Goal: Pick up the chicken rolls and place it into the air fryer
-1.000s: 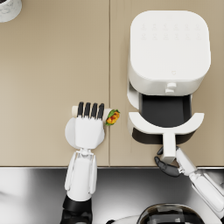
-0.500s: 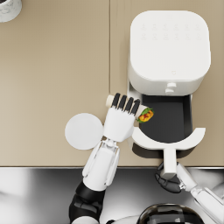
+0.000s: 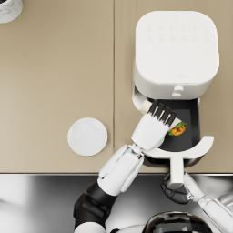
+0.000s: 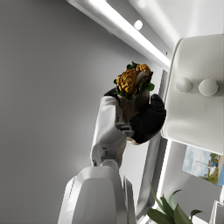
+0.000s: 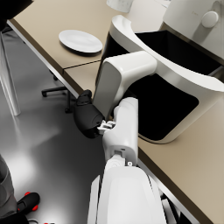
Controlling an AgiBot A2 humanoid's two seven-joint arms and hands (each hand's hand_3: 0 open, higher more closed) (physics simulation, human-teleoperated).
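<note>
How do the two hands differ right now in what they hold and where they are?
The left hand holds the chicken roll over the open drawer; the right hand grips the drawer handle instead. The left hand is above the counter, by the air fryer; the right hand sits off the counter's front edge. Both are dark hands on white arms.

fryer: white, with a black drawer inside
rolls: golden-brown, orange and green, over the drawer
plate: white, left of the fryer
table: tan
hands: dark, on white arms
</note>
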